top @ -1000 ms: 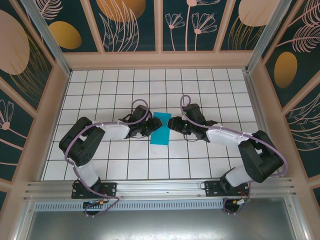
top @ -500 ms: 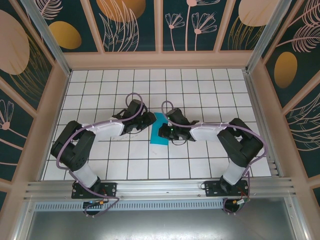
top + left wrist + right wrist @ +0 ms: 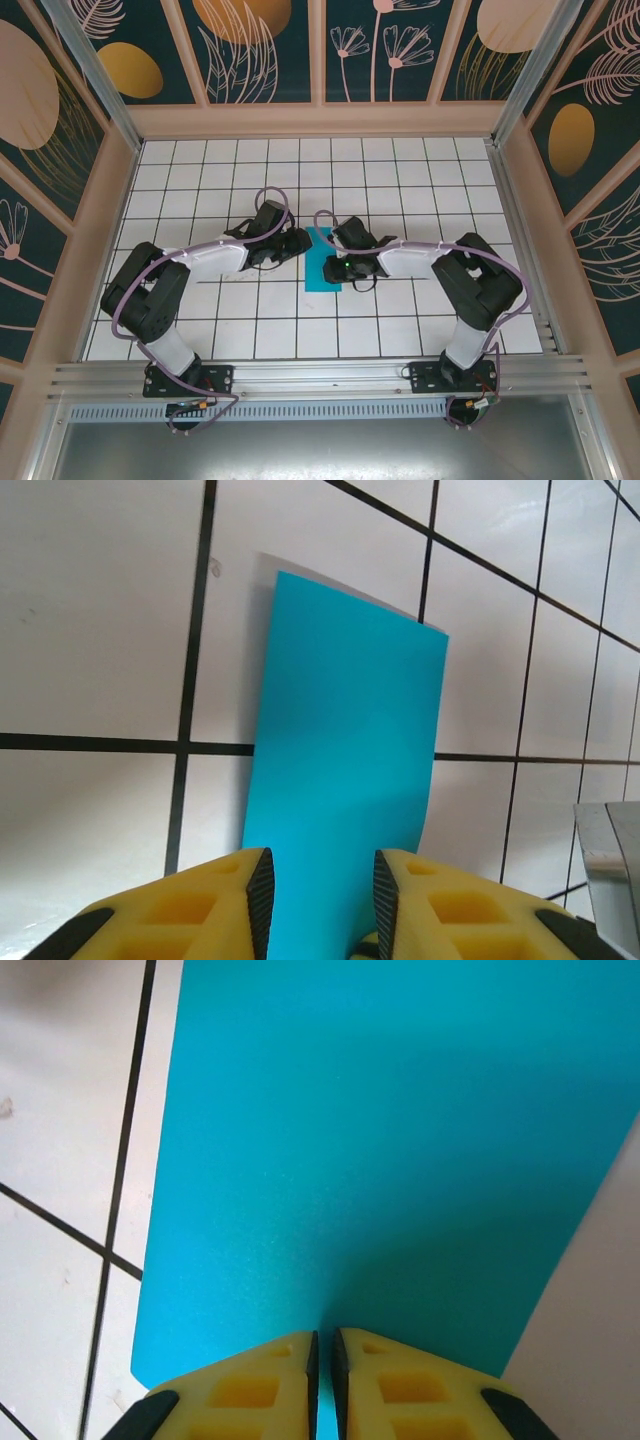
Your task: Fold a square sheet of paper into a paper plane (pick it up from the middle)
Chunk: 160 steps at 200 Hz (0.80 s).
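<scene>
The square sheet of paper [image 3: 316, 277] is a teal-blue oblong lying on the white grid tiles at mid table, between the two arms. My left gripper [image 3: 303, 243] is at its left edge. In the left wrist view its yellow fingers [image 3: 235, 895] stand apart, and the paper [image 3: 345, 750] runs flat under the gap of the left gripper [image 3: 320, 858]. My right gripper [image 3: 334, 268] reaches over the sheet from the right. In the right wrist view this gripper [image 3: 323, 1336] is almost closed, with a sliver of teal between its pads.
The white tiled floor [image 3: 400, 170] is enclosed on three sides by tall wooden walls with patterned panels. A metal rail [image 3: 320, 375] runs along the near edge by the arm bases. A grey metal part [image 3: 608, 865] juts in at the lower right of the left wrist view.
The right arm has come down towards the sheet. The right gripper has moved left onto the paper and its jaws have narrowed. The left gripper's jaws have narrowed too, at the paper's left edge.
</scene>
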Each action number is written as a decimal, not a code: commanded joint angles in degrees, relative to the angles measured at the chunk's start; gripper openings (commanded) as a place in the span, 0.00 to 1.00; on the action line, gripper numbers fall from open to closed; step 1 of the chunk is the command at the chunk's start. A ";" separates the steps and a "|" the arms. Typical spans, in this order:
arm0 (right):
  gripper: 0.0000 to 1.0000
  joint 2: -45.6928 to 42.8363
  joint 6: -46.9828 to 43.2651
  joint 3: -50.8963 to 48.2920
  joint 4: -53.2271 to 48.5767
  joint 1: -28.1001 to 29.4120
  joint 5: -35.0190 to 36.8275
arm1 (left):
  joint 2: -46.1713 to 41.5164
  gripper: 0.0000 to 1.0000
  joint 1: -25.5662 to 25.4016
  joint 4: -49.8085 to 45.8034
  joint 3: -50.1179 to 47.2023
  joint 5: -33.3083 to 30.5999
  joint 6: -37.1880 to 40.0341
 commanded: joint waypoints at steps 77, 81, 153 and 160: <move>0.41 -16.72 8.45 -6.56 0.21 -5.01 0.63 | 4.62 0.24 -2.54 1.27 3.29 5.73 4.16; 0.42 -17.63 9.98 -7.34 0.45 -5.78 0.84 | 4.89 0.23 -2.63 1.19 3.32 5.76 4.27; 0.67 -26.68 19.61 -17.24 4.69 -12.62 -3.17 | 8.84 0.16 -3.63 0.18 3.40 4.68 4.59; 0.69 -26.54 20.07 -17.54 4.95 -12.65 -3.75 | 9.15 0.15 -3.73 -0.03 3.30 4.27 4.59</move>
